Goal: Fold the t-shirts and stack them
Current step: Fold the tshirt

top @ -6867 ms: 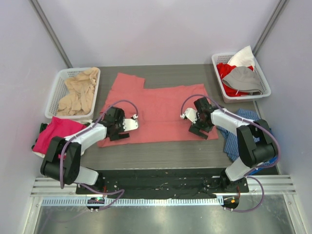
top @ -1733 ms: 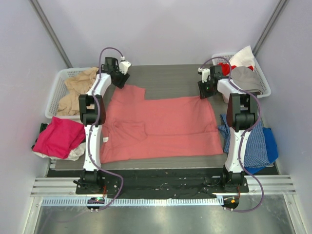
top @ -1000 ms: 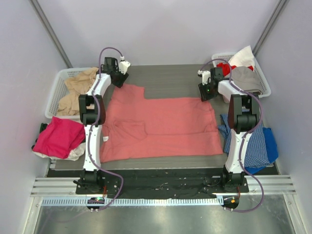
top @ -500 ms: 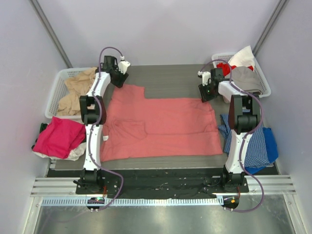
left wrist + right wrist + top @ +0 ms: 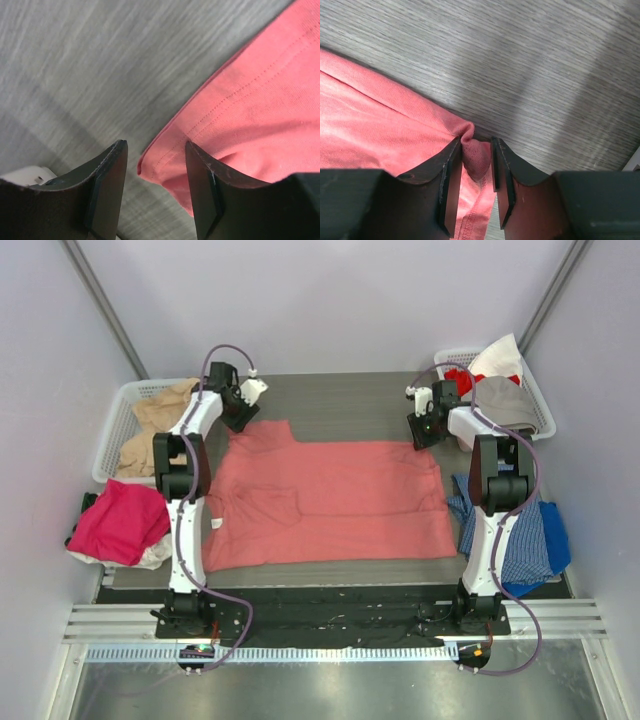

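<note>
A salmon-red t-shirt [image 5: 330,495] lies spread flat on the dark table, with one sleeve folded onto its left part. My left gripper [image 5: 240,412] is at the shirt's far left corner. In the left wrist view it [image 5: 155,150] is open, and the hemmed corner [image 5: 260,100] lies between the fingers, touching only the right one. My right gripper [image 5: 423,430] is at the far right corner. In the right wrist view it [image 5: 476,150] is shut on a bunched fold of the t-shirt [image 5: 380,120].
A white basket [image 5: 108,445] at the far left holds beige t-shirts [image 5: 160,430]. Another basket [image 5: 540,400] at the far right holds red, grey and white cloth. A magenta-pink t-shirt [image 5: 120,520] lies at the left edge, and blue checked cloth [image 5: 520,530] at the right edge.
My left gripper has moved farther away, out to the shirt's far left corner. The right gripper has moved out to the far right corner.
</note>
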Robot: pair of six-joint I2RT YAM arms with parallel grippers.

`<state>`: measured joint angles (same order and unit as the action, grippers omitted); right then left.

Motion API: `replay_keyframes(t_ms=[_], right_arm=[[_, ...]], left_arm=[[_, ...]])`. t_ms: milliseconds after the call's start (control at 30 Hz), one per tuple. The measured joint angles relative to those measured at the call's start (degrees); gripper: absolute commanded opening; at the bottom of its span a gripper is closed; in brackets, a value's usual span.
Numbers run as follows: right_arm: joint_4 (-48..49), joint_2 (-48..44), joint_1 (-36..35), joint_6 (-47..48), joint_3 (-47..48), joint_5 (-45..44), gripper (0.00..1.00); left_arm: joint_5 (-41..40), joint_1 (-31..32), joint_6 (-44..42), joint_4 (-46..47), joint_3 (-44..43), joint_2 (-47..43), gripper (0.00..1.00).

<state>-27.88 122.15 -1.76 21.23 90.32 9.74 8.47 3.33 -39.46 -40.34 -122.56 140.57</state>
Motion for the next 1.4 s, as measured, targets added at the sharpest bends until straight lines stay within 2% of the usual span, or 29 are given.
replay_keyframes(t_ms=[167, 500, 633, 867, 967, 1067, 1100, 1167, 1200, 1267, 1400], right_arm=[[0.22, -0.24, 0.00, 0.09, -0.37, 0.04, 0.37], [0.33, -0.72, 0.00, 0.66, -1.14, 0.11, 0.36], [0.46, -0.74, 0.00, 0.70, -1.25, 0.28, 0.36], [0.48, -0.79, 0.02, 0.72, -1.29, 0.35, 0.36], [0.48, -0.79, 0.02, 0.70, -1.29, 0.48, 0.36], [0.46, -0.83, 0.02, 0.70, -1.31, 0.48, 0.36], [0.44, -0.87, 0.02, 0.70, -1.33, 0.48, 0.36], [0.44, -0.98, 0.02, 0.70, -1.53, 0.50, 0.36], [0.44, -1.03, 0.02, 0.70, -1.60, 0.50, 0.36], [0.44, -1.07, 0.02, 0.70, -1.68, 0.55, 0.36], [0.35, -1.38, 0.02, 0.70, -2.03, 0.50, 0.29]], left_arm=[[0.22, -0.11, 0.04, -0.72, 0.33, -0.52, 0.54], [0.87, -0.15, -0.22, -8.15, -6.95, 3.04, 0.53], [1.40, -0.15, -0.90, -10.29, -8.83, 4.04, 0.45], [2.47, -0.13, -2.25, -13.55, -11.87, 5.66, 0.40], [2.71, -0.09, -3.10, -14.25, -12.35, 5.88, 0.36], [2.82, -0.04, -3.65, -15.19, -12.96, 6.21, 0.26], [2.91, -0.04, -4.02, -15.61, -13.25, 6.38, 0.20], [2.93, -0.02, -4.55, -16.17, -13.49, 6.51, 0.15], [2.91, -0.02, -4.87, -16.31, -13.51, 6.56, 0.08], [2.75, -0.04, -5.40, -16.26, -13.51, 6.58, 0.02], [2.64, -0.02, -5.79, -16.24, -13.51, 6.58, 0.00]])
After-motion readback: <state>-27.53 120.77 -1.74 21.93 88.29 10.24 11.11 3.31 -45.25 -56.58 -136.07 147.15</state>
